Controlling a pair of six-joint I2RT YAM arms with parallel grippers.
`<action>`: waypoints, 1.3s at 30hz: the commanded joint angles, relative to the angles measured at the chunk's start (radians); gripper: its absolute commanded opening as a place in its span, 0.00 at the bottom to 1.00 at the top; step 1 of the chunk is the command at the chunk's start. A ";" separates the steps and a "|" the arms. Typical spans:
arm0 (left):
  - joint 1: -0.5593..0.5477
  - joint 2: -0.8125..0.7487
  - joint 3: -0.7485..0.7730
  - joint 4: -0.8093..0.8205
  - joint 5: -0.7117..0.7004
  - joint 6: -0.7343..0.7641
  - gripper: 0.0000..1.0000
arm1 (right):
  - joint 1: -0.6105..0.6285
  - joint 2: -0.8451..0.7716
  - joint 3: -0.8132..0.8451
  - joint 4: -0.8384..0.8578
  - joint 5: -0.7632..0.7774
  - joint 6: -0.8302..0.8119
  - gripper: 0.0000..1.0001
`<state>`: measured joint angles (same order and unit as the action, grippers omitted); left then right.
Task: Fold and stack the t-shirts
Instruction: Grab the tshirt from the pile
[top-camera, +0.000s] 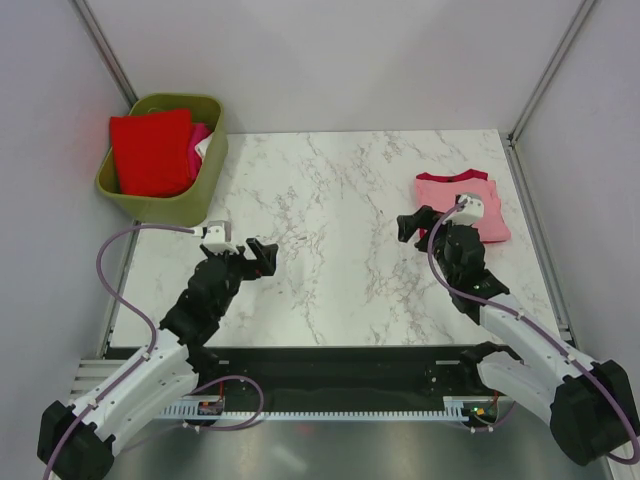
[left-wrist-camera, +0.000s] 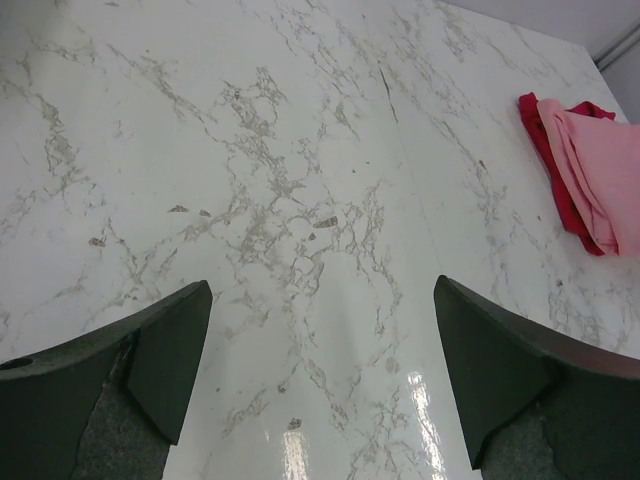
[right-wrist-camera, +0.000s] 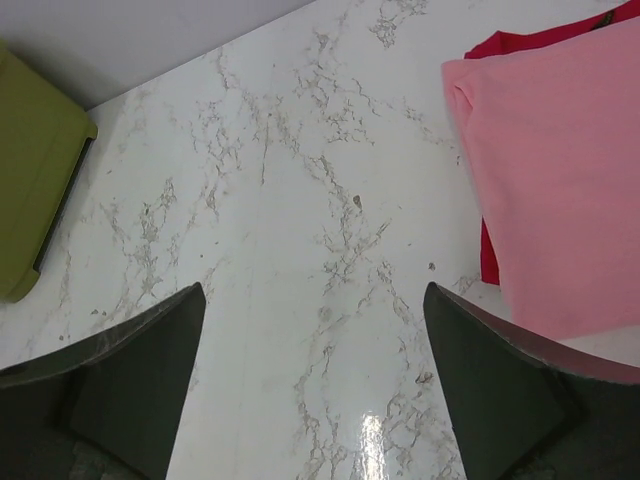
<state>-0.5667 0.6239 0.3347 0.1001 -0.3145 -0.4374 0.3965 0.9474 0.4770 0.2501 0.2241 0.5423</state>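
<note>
A bright red t-shirt (top-camera: 150, 150) lies folded in the olive-green tub (top-camera: 205, 180) at the back left, with a bit of pink and white cloth (top-camera: 200, 140) beside it. A light pink t-shirt (top-camera: 455, 195) lies folded on top of a folded red one on the table at the right. It also shows in the left wrist view (left-wrist-camera: 605, 170) and the right wrist view (right-wrist-camera: 560, 170). My left gripper (top-camera: 262, 256) (left-wrist-camera: 322, 283) is open and empty above bare marble. My right gripper (top-camera: 410, 224) (right-wrist-camera: 314, 288) is open and empty just left of the pink shirt.
The white marble table (top-camera: 330, 220) is walled by grey panels at the back and sides. The tub's corner shows at the left of the right wrist view (right-wrist-camera: 30, 170). A black rail runs along the near edge (top-camera: 330, 385).
</note>
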 joint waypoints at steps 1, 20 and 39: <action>0.002 0.003 0.035 0.021 -0.044 0.009 1.00 | 0.004 -0.004 0.003 -0.006 0.023 0.036 0.98; 0.390 0.640 0.930 -0.467 -0.143 -0.254 0.97 | 0.004 -0.084 -0.052 -0.003 0.066 0.070 0.98; 0.685 1.212 1.408 -0.608 -0.072 -0.343 0.72 | 0.004 -0.053 -0.046 0.008 0.050 0.077 0.98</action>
<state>0.1009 1.8091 1.6901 -0.4892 -0.4141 -0.7349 0.3965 0.8860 0.4294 0.2176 0.2703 0.6075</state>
